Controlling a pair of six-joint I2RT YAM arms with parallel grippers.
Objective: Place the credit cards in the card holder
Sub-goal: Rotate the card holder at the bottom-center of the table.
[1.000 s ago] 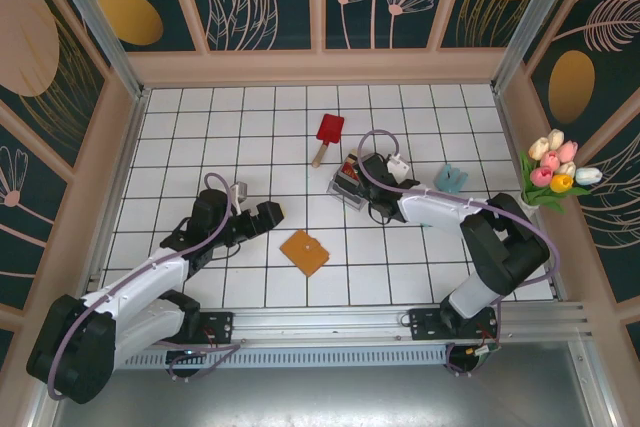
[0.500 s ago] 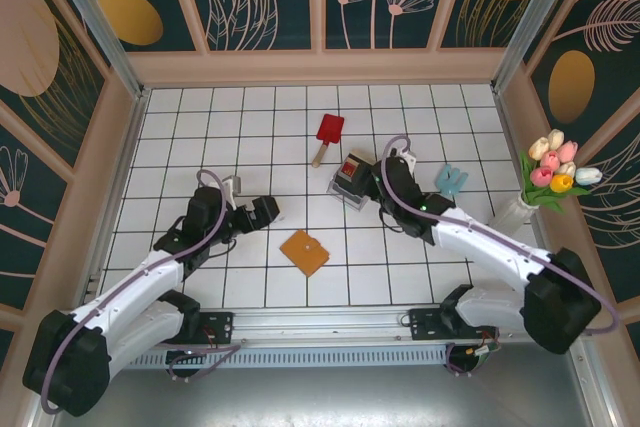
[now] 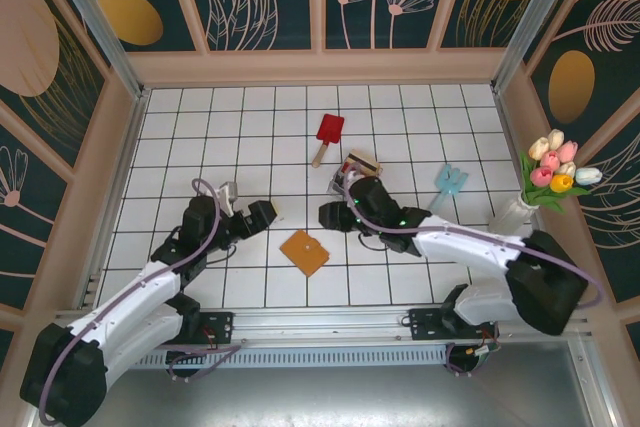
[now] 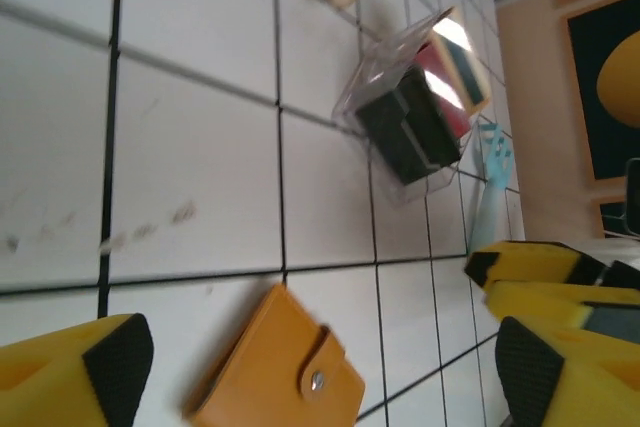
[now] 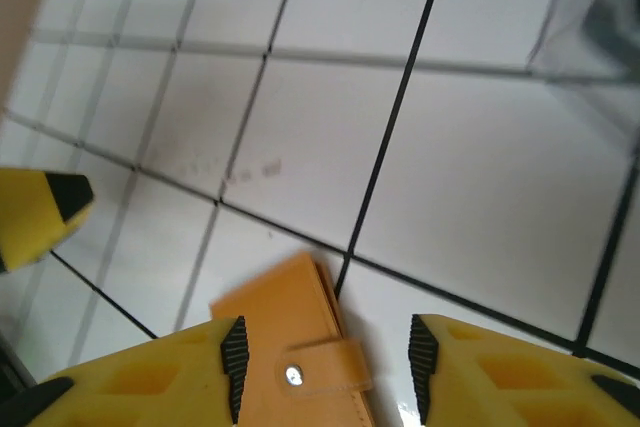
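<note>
The card holder, a closed orange-tan wallet with a snap tab, lies flat on the white tiles. In the left wrist view the card holder sits between and beyond my wide-apart fingers. My left gripper is open just left of it. My right gripper is open just above and right of it; its wrist view has the card holder under the spread fingertips. The credit cards, black, red and tan, stand inside a tilted clear box.
A red paddle with a wooden handle lies behind the box. A light blue object lies at the right, and a vase of tulips stands by the right wall. Low walls ring the tiled floor.
My right gripper has left the clear box and swung left and nearer, to above the card holder. The left gripper has hardly moved. The box now stands tilted.
</note>
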